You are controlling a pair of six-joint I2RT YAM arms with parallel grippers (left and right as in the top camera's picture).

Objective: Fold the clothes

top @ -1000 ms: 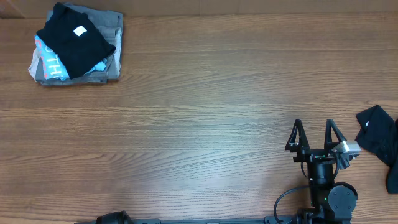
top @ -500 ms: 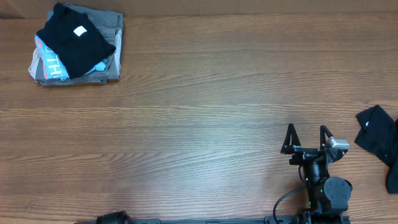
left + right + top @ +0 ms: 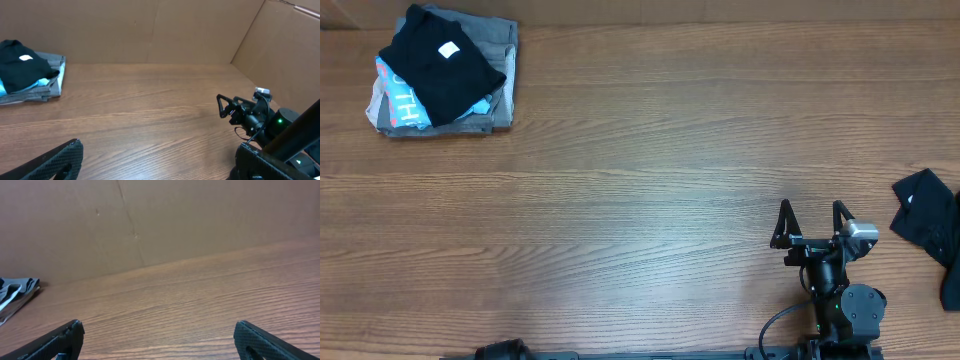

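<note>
- table (image 3: 650, 200), wood grain, with cardboard walls (image 3: 200, 215) behind it in the wrist views
- grey garment (image 3: 506, 35), folded, at the far left corner, bottom of the pile; light blue shirt (image 3: 395, 100) lies on it, edge poking out on the left
- black T-shirt (image 3: 430, 70) sits on top of that pile, roughly folded, white neck label (image 3: 448, 49) facing up; well apart from both arms
- crumpled black garment (image 3: 926, 215) at the right table edge, partly cut off by the frame, near the right arm; probably the one left to fold
- both black pieces judged soft, light and limp, likely to sag and bunch when lifted; best pinched at hem or shoulder corners, one per claw, then spread flat
- right gripper (image 3: 810, 208) splayed wide, empty, well above the table near the front edge, left of the crumpled piece
- left gripper (image 3: 159, 148): one finger clear at the lower left of its own camera, nothing held; reads as released
- count: 2 black garments, 1 grey, 1 light blue, 1 label, 2 grippers; dark scrap (image 3: 952, 290) at the overhead's right edge too cut off to name
</note>
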